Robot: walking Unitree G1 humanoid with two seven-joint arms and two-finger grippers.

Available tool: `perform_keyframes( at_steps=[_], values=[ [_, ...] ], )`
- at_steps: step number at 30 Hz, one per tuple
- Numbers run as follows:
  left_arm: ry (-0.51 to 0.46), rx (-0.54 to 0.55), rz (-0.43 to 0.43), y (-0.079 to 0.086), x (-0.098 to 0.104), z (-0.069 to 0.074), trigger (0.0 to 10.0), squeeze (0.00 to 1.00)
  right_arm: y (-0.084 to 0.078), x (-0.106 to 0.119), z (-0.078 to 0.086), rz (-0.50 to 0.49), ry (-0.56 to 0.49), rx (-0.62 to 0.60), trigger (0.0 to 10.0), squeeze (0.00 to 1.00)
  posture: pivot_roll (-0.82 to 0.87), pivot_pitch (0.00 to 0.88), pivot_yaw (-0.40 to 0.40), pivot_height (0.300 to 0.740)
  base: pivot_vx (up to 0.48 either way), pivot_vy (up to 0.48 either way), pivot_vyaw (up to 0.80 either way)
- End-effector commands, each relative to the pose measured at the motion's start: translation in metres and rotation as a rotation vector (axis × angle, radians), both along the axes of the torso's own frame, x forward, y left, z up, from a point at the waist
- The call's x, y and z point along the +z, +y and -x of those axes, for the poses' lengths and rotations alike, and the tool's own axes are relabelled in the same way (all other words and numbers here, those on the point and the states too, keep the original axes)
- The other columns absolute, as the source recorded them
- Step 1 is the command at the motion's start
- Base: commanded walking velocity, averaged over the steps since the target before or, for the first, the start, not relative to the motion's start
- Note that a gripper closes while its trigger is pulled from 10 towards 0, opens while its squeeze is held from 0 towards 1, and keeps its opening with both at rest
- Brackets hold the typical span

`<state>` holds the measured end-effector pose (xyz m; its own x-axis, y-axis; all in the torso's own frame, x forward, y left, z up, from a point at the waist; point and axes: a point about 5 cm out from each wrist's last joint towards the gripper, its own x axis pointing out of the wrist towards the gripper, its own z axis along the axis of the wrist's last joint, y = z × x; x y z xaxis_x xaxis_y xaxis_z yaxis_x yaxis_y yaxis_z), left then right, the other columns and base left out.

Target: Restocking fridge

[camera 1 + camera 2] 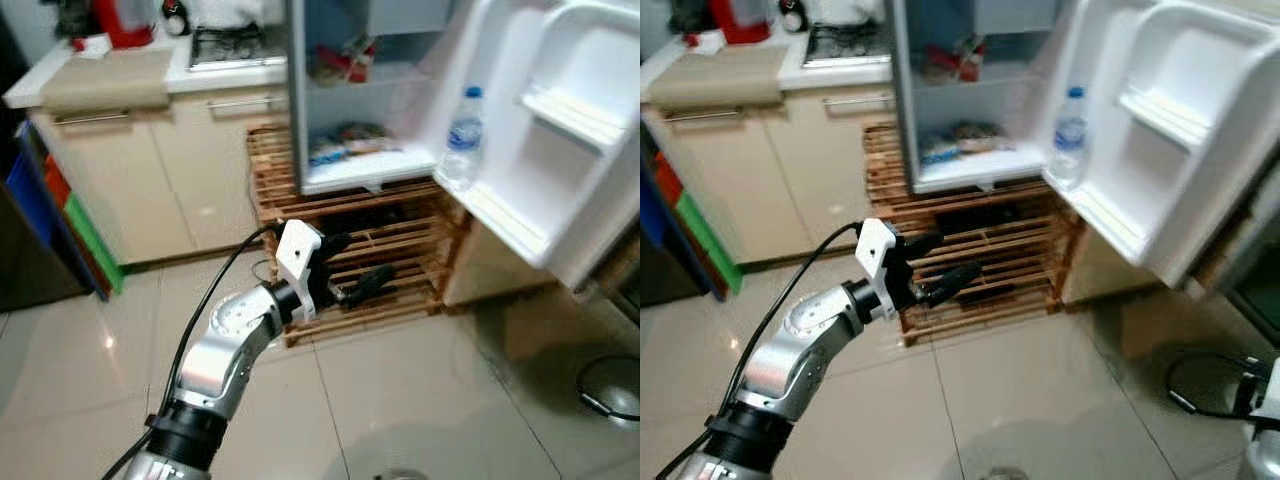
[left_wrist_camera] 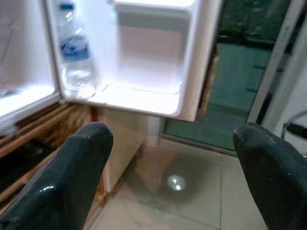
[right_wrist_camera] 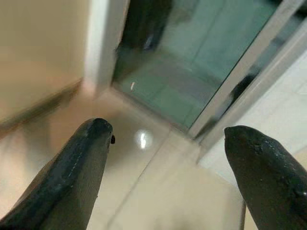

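Far left you've got a counter (image 1: 110, 80) with a red container (image 1: 125, 20) at its back edge and a stove (image 1: 228, 45) at its right end, cream cabinet doors below; contents of the red thing can't be told. Your left gripper (image 1: 345, 268) is raised in front of the wooden slat rack (image 1: 400, 250), fingers spread wide, nothing between them; left wrist view confirms the wide gap, both fingertips (image 2: 72, 177) bare. The rack carries the small fridge (image 1: 345, 100), door swung fully open to the right. Inside the fridge: upper shelf holds something red, blurred, can't tell what; bottom shelf holds flat packets (image 1: 345, 140) with blue and brown on them, lying near the front edge. Next right, the fridge door (image 1: 560, 140): its lower door shelf has one water bottle (image 1: 462, 135), blue cap, upright, standing at the hinge-side end of that shelf, against the wall. Upper door shelf (image 1: 580, 115) contents not visible from here. Your right gripper (image 3: 168, 158) points at tiled floor and a glass door frame, fingers wide apart, gripping nothing. Bottom right floor corner shows a dark cable loop (image 1: 610, 385).
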<state>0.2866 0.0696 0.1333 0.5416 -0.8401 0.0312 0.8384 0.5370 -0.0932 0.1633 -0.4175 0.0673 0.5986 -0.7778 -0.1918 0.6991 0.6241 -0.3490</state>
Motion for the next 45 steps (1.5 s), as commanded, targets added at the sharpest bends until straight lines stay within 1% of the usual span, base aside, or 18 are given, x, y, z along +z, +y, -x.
perform_keyframes(
  at_steps=[1,3,4,5,6,7,9,10,13,19,20,24,30,36,38,39,42,45],
  values=[
    [-0.007,-0.033,-0.005,0.001,0.003,0.002,10.0,0.0,-0.007,0.036,-0.024,0.064,-0.133,0.029,10.0,0.0,-0.27,0.0,0.049,0.74,0.0,0.0,0.0],
    [-0.011,-0.054,-0.007,0.001,0.005,0.003,10.0,0.0,-0.011,0.053,-0.035,0.089,-0.172,0.038,10.0,0.0,-0.27,0.0,0.051,0.74,0.0,0.0,0.0],
    [-0.011,-0.054,-0.007,0.001,0.005,0.003,10.0,0.0,-0.011,0.053,-0.035,0.089,-0.172,0.038,10.0,0.0,-0.27,0.0,0.051,0.74,0.0,0.0,0.0],
    [-0.025,-0.04,-0.01,0.002,0.007,0.001,10.0,0.0,-0.015,0.073,-0.053,0.092,-0.231,0.077,10.0,0.0,-0.26,0.0,0.052,0.74,0.0,0.0,0.0],
    [-0.038,-0.024,-0.015,0.003,0.008,-0.001,10.0,0.0,-0.015,0.081,-0.062,0.091,-0.254,0.105,10.0,0.0,-0.26,0.0,0.05,0.74,0.0,0.0,0.0],
    [-0.038,-0.024,-0.015,0.003,0.008,-0.001,10.0,0.0,-0.015,0.081,-0.062,0.091,-0.254,0.105,10.0,0.0,-0.26,0.0,0.05,0.74,0.0,0.0,0.0],
    [-0.048,-0.016,-0.009,0.002,0.011,-0.003,10.0,0.0,-0.011,0.098,-0.081,0.085,-0.314,0.166,10.0,0.0,-0.25,0.0,0.046,0.74,0.0,0.0,0.0],
    [-0.048,-0.016,-0.009,0.002,0.011,-0.003,10.0,0.0,-0.011,0.098,-0.081,0.085,-0.314,0.166,10.0,0.0,-0.25,0.0,0.046,0.74,0.0,0.0,0.0],
    [-0.042,-0.016,0.006,0.001,0.013,-0.003,10.0,0.0,-0.002,0.113,-0.105,0.054,-0.358,0.267,10.0,0.0,-0.24,0.0,0.046,0.74,0.0,0.0,0.0],
    [-0.046,-0.002,0.001,0.003,0.014,-0.005,10.0,0.0,0.01,0.133,-0.138,-0.018,-0.373,0.363,10.0,0.0,-0.22,0.0,0.039,0.74,0.0,0.0,0.0],
    [-0.046,-0.002,0.001,0.003,0.014,-0.005,10.0,0.0,0.01,0.133,-0.138,-0.018,-0.373,0.363,10.0,0.0,-0.22,0.0,0.039,0.74,0.0,0.0,0.0],
    [-0.059,0.041,-0.005,0.009,0.018,-0.007,10.0,0.0,0.03,0.145,-0.164,-0.064,-0.38,0.465,10.0,0.0,-0.18,0.0,0.022,0.74,0.0,0.0,0.0],
    [-0.062,0.069,-0.005,0.014,0.019,-0.008,10.0,0.0,0.045,0.149,-0.176,-0.106,-0.415,0.541,10.0,0.0,-0.17,0.0,0.015,0.74,0.0,0.0,0.0],
    [-0.038,0.028,-0.019,0.013,0.014,-0.004,10.0,0.0,0.086,0.155,-0.191,-0.152,-0.492,0.78,10.0,0.0,-0.19,0.0,0.033,0.74,0.0,0.0,0.0],
    [-0.036,0.024,-0.02,0.013,0.014,-0.004,10.0,0.0,0.093,0.155,-0.192,-0.162,-0.505,0.82,10.0,0.0,-0.19,0.0,0.033,0.74,0.0,0.0,0.0],
    [-0.036,0.02,-0.023,0.013,0.014,-0.004,10.0,0.0,0.103,0.156,-0.192,-0.176,-0.523,0.864,10.0,0.0,-0.2,0.0,0.044,0.74,0.0,0.0,0.0],
    [-0.036,-0.002,-0.035,0.013,0.015,-0.004,10.0,0.0,0.145,0.159,-0.183,-0.212,-0.533,1.067,10.0,0.0,-0.2,0.0,0.048,0.74,0.0,0.0,0.0],
    [-0.026,-0.019,-0.046,0.015,0.014,-0.002,10.0,0.0,0.167,0.166,-0.163,-0.279,-0.558,1.197,10.0,0.0,-0.2,0.0,0.052,0.74,0.0,0.0,0.0]
  ],
)
